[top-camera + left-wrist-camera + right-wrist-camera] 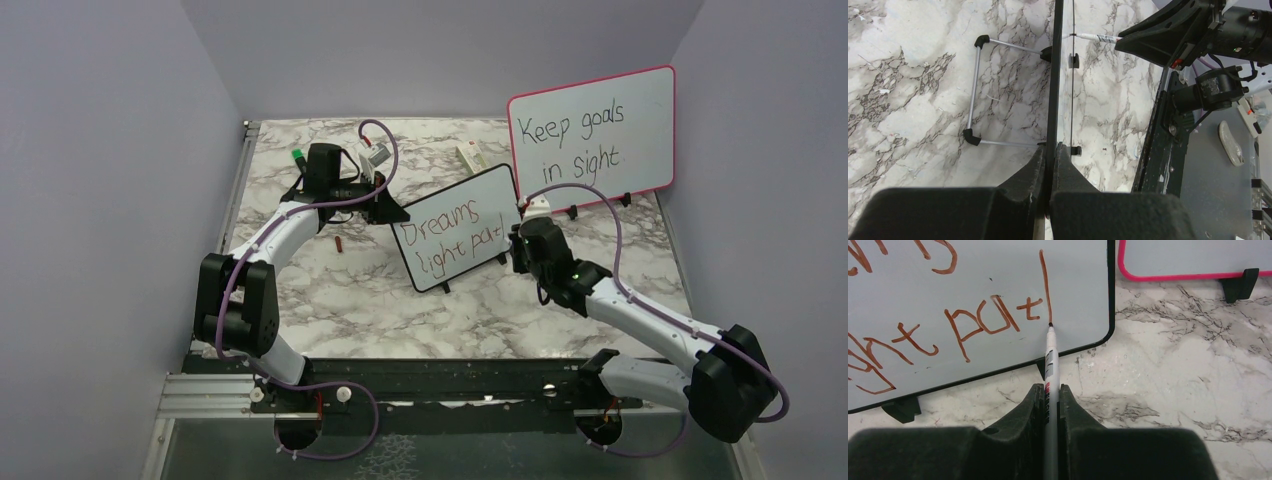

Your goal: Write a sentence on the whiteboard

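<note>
Your whiteboard (497,195) sits dead centre of the top view, propped on its little feet on the marble table (330,300). I'd guess it's light and stiff with a slick face, so it probably skates or tips back if you lean on it. The thin black frame is the place to grab. The left gripper (1050,155) does exactly that, jaws pinched tight on the board's edge.

The board's long axis runs lower left to upper right in that view, and the face looks toward the lower right, straight at the right arm.

The right gripper (1050,390) is clamped on the marker (1050,350), low on the barrel. The pen is skinny, hard and smooth, so it could twist in there. It points straight up the right wrist frame, tip on the board at the foot of a tall stroke. The sentence (445,235) reads "Dreams light pat" plus that stroke, so it looks like the h needs finishing.
</note>
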